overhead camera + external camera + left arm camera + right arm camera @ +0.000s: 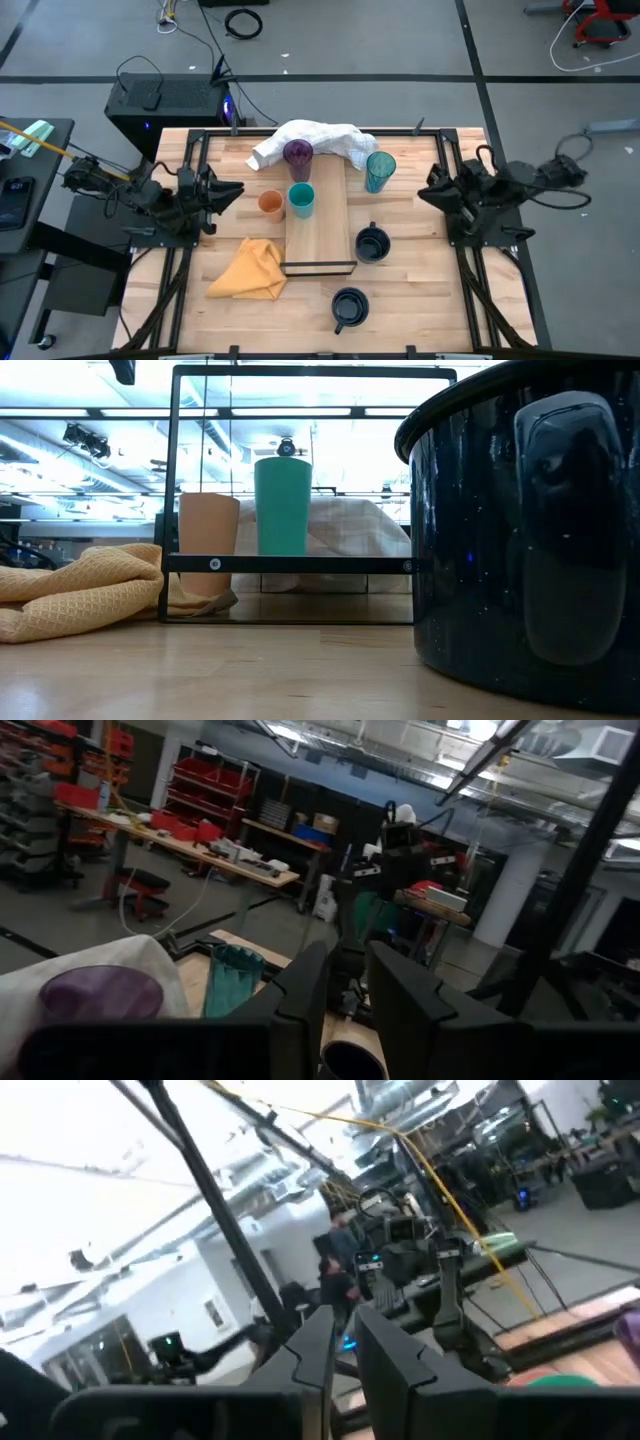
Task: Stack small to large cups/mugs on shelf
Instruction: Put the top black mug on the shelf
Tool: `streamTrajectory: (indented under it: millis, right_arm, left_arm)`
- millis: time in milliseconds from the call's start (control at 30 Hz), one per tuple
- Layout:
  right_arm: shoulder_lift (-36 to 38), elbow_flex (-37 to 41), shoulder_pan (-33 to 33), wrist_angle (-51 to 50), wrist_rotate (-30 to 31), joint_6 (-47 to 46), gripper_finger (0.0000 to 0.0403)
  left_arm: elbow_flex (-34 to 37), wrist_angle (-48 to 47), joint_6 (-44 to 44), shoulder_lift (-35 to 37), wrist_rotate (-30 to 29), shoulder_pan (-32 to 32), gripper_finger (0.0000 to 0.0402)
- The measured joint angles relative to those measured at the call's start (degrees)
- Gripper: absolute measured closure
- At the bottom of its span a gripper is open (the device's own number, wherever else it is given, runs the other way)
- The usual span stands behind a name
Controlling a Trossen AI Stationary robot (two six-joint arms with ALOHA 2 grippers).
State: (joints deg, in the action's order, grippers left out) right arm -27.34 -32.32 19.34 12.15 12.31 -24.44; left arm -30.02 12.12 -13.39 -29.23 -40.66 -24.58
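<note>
The shelf (318, 225) is a pale board lying mid-table, with its dark rim (320, 267) at the near end. The short teal cup (302, 199) stands upright at the board's left edge and the orange cup (270, 204) stands on the table beside it. The purple tumbler (298, 155) and teal tumbler (380, 170) stand at the far end. One navy mug (372, 243) stands right of the board and another (349, 307) stands near the front. My left gripper (232, 193) and right gripper (425, 193) wait slightly open and empty at the table's sides.
A crumpled white cloth (315, 138) lies at the far edge behind the tumblers. A yellow cloth (252, 270) lies bunched left of the board's near end. Black frame rails (190, 170) run along both table sides under the arms.
</note>
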Motion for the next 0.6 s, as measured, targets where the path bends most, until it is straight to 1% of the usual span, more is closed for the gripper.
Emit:
streamTrajectory:
  millis: [200, 300, 367, 433, 500, 567, 600]
  right_arm:
    - [-1.25, 0.01, -19.95, -5.04, -23.23, -3.70, 0.0351]
    - [-1.10, 0.03, -29.61, -5.32, -34.50, -5.78, 0.0351]
    - [-1.06, 0.03, -35.02, -5.06, -41.63, -7.37, 0.0351]
    - [-1.47, 0.22, -39.60, -4.22, -47.21, -8.66, 0.0352]
    - [-2.56, 2.17, -43.37, 1.19, -52.24, -12.02, 0.0356]
    - [-4.41, 5.94, -45.71, 12.16, -56.24, -19.00, 0.0364]
    - [-5.56, 8.24, -46.08, 18.49, -57.26, -22.95, 0.0368]
  left_arm:
    - [0.00, 0.04, -0.91, 0.00, -2.24, 0.02, 0.0321]
    - [-0.02, 0.04, -0.94, 0.00, -3.04, 0.02, 0.0323]
    - [-0.02, 0.02, -0.80, 0.00, -3.24, 0.01, 0.0323]
    - [-0.02, 0.02, -0.54, 0.00, -3.26, 0.02, 0.0321]
    - [-0.02, -0.02, -0.44, 0.00, -3.27, 0.01, 0.0319]
    - [-0.02, -0.04, -0.33, 0.00, -3.28, 0.02, 0.0320]
    - [-0.02, -0.07, -0.33, 0.00, -3.30, 0.02, 0.0321]
